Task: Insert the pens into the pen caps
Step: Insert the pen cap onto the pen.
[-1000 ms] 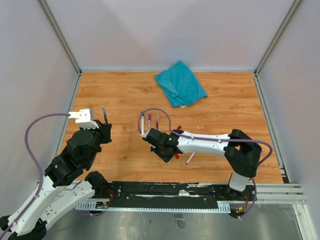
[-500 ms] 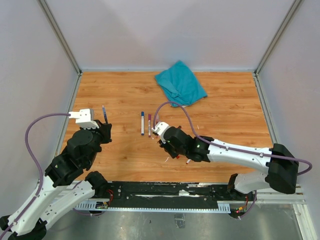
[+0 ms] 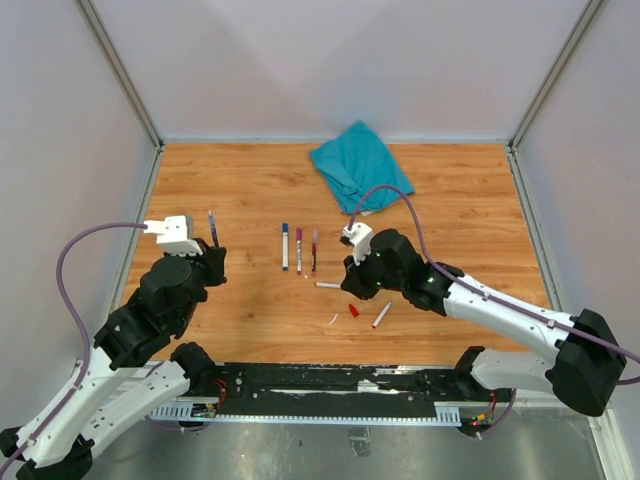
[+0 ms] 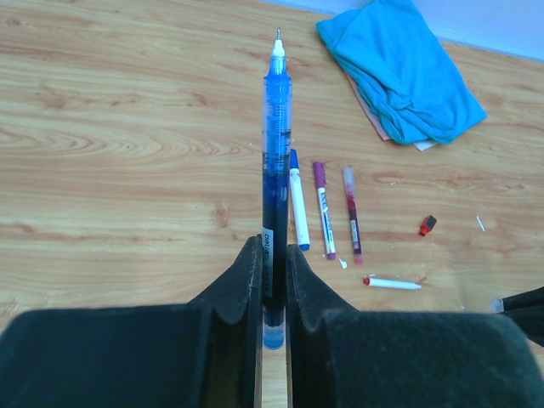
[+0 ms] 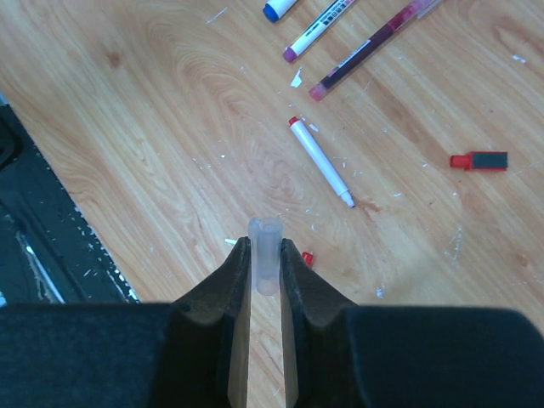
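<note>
Wooden counter: three pens at centre look capped; the left gripper clamps a bare blue pen, the right gripper pinches a clear cap. At 4 o'clock, two white pens and a red cap wait.

You are looking into a robot test cell in a lab, not a home or a shop. Plain pale panels wall in the wood-grain surface on three sides, held by aluminium posts at the corners. Two arms stand on a black mounting rail over a metal frame, purple cables looping loose.
</note>
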You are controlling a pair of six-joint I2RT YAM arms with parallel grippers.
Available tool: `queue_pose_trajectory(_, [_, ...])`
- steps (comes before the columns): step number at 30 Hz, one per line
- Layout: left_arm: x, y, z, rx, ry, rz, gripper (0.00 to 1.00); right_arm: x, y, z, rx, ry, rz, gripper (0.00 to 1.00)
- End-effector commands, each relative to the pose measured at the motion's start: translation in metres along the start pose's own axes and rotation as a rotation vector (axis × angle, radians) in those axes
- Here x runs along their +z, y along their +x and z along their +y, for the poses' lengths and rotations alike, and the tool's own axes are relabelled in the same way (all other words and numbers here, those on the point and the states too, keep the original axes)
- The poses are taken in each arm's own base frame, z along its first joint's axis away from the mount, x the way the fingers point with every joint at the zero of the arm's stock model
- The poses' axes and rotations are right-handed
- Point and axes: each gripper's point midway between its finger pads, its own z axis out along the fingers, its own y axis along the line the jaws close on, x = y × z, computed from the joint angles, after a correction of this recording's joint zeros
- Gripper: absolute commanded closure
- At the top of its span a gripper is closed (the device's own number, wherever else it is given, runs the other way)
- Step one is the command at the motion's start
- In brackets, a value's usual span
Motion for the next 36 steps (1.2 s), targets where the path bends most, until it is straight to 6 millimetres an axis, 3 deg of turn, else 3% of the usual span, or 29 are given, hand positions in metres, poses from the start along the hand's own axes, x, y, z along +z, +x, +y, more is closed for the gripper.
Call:
queue_pose_trajectory(1, [0.002, -0.005, -0.003, -0.007, 0.009, -0.018, 0.99, -0.008, -0.01, 0.009, 0.083, -0.128, -0.077, 0.99])
queue_pose_trajectory(6, [0.005, -0.004, -0.017, 0.009, 0.059, 0.012, 1.0, -0.017, -0.014, -0.001, 0.185, -0.15, -0.153, 0.99])
queue_pose_trajectory(11, [0.015, 0.003, -0.041, 0.011, 0.129, 0.069, 0.99, -0.036, -0.011, -0.03, 0.252, 0.0, -0.247, 0.99])
queue_pose_trajectory(19, [0.027, 0.039, -0.095, -0.088, 0.356, 0.153, 1.0, -0.065, -0.015, -0.048, 0.274, 0.075, -0.357, 0.99])
queue_pose_trajectory(24, [0.017, 0.057, -0.13, -0.097, 0.457, 0.155, 1.0, -0.075, -0.029, -0.043, 0.315, 0.047, -0.415, 0.99])
queue_pose_trajectory(29, [0.006, 0.076, -0.166, -0.099, 0.57, 0.153, 0.99, -0.078, -0.055, -0.023, 0.293, -0.078, -0.449, 0.99])
queue_pose_trajectory(36, [-0.005, 0.087, -0.189, -0.111, 0.686, 0.125, 1.0, -0.078, -0.058, -0.031, 0.363, -0.013, -0.343, 0.99])
